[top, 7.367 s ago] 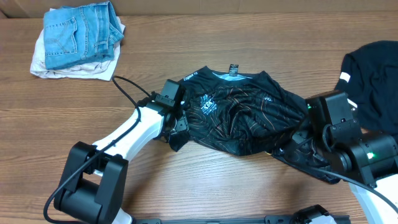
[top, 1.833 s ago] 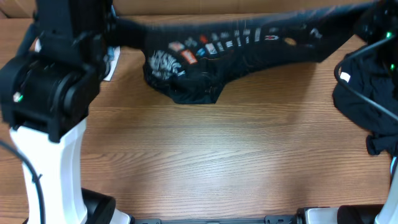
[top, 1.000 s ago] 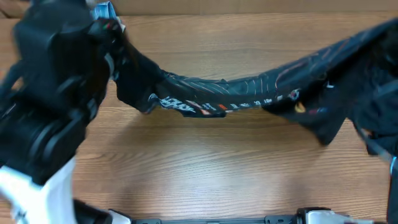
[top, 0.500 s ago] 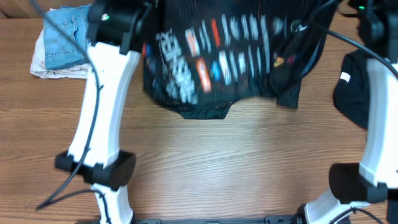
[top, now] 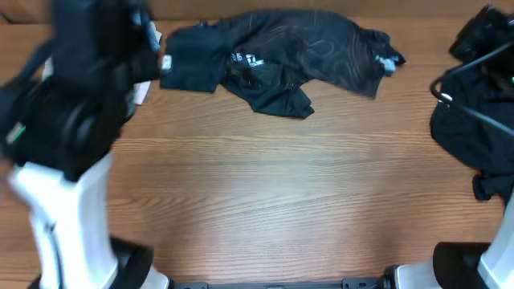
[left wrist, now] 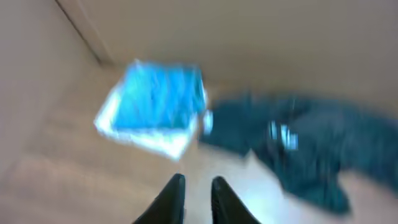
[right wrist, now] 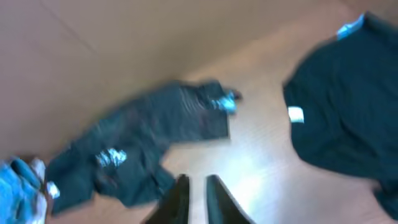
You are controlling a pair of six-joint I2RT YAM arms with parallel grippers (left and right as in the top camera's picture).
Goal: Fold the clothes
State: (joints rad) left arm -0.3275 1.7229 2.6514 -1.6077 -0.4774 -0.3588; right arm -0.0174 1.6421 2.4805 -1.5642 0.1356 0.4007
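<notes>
The clothes, a black jersey with fine orange lines, lies crumpled at the far middle of the table, a small white print facing up. Blurred, it also shows in the left wrist view as the jersey and in the right wrist view as the jersey. My left gripper hovers high above the table, its jaws slightly apart with nothing between them. My right gripper is also raised, a narrow gap between its fingers and nothing held. Neither gripper touches the jersey.
A pile of folded blue jeans on white cloth sits at the far left, mostly hidden overhead by my left arm. Another black garment with a white tag lies at the right edge.
The jersey, held stretched in the air between both grippers, has dropped onto the far part of the table in a crumpled heap. Both grippers have let go and pulled away.
</notes>
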